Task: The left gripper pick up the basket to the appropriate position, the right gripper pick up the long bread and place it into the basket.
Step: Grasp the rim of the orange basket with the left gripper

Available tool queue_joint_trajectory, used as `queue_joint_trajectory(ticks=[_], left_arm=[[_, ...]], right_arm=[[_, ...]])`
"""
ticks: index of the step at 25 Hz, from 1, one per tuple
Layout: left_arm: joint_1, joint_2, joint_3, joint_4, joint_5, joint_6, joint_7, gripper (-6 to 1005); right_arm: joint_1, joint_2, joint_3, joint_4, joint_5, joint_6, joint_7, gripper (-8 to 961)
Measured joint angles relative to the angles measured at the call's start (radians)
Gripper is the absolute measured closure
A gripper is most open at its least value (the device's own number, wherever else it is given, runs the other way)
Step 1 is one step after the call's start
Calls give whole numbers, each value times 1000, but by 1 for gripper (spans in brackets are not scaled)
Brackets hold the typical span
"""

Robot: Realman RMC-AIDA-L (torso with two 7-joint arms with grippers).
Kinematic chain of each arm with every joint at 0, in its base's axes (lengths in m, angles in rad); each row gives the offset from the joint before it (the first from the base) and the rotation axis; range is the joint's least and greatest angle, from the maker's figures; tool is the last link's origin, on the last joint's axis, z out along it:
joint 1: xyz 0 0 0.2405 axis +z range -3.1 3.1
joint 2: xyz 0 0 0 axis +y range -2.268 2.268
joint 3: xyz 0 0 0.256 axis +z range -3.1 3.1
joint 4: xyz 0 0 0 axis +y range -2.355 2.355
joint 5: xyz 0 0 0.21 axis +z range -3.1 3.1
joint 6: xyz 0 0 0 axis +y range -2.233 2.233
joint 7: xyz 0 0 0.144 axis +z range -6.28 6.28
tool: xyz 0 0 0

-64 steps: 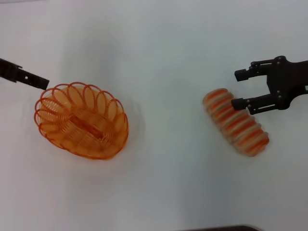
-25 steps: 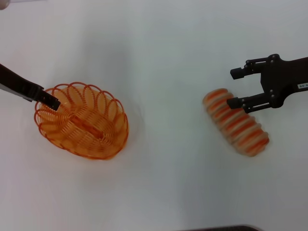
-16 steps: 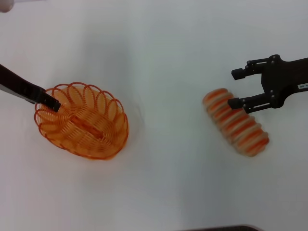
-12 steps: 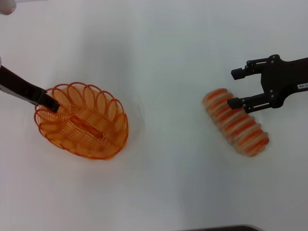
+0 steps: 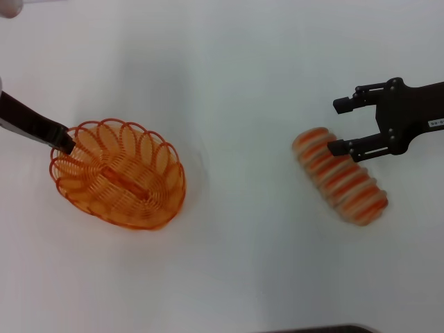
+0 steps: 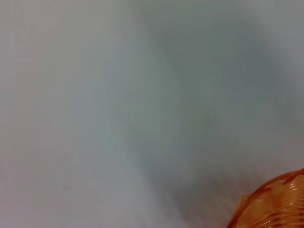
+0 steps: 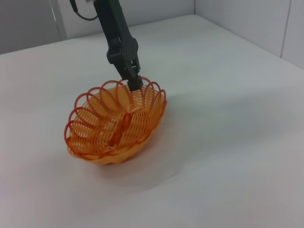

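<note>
The orange wire basket (image 5: 118, 177) stands on the white table at the left; it also shows in the right wrist view (image 7: 116, 121) and at a corner of the left wrist view (image 6: 278, 204). My left gripper (image 5: 64, 142) is at the basket's far-left rim, and in the right wrist view (image 7: 134, 80) its fingers come together on a rim loop. The long bread (image 5: 340, 178) lies at the right, striped orange and cream. My right gripper (image 5: 336, 126) is open just above the bread's far end, with one fingertip (image 5: 334, 147) over the loaf.
The white table (image 5: 243, 83) spreads between basket and bread. A dark edge (image 5: 312, 329) shows at the bottom of the head view. Grey walls (image 7: 247, 19) stand behind the table in the right wrist view.
The left gripper came in from outside the basket, reached over the rim, then drew back slightly to the rim loop. The basket, the bread and the right gripper have hardly moved.
</note>
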Motion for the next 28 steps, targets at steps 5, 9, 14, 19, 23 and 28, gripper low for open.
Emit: queue_joint_trajectory(ticks=[5, 9, 14, 19, 23, 28], left_arm=[[-1, 0, 0, 4, 0, 5, -1, 872], [-1, 0, -5, 7, 0, 4, -1, 915], [4, 0, -15, 25, -5, 6, -4, 918], [6, -2, -30, 67, -8, 40, -35, 922], [5, -8, -54, 119, -9, 60, -98, 925], [0, -16, -129, 153, -46, 86, -156, 929]], right_arm=[[1, 0, 0, 0, 0, 3, 0, 132], [1, 0, 0, 0, 0, 3, 0, 132], [0, 5, 9, -2, 2, 2, 0, 132], [-2, 6, 9, -3, 2, 4, 0, 132], [-2, 5, 9, -3, 2, 7, -15, 132], [-2, 4, 9, -2, 2, 8, -35, 132]])
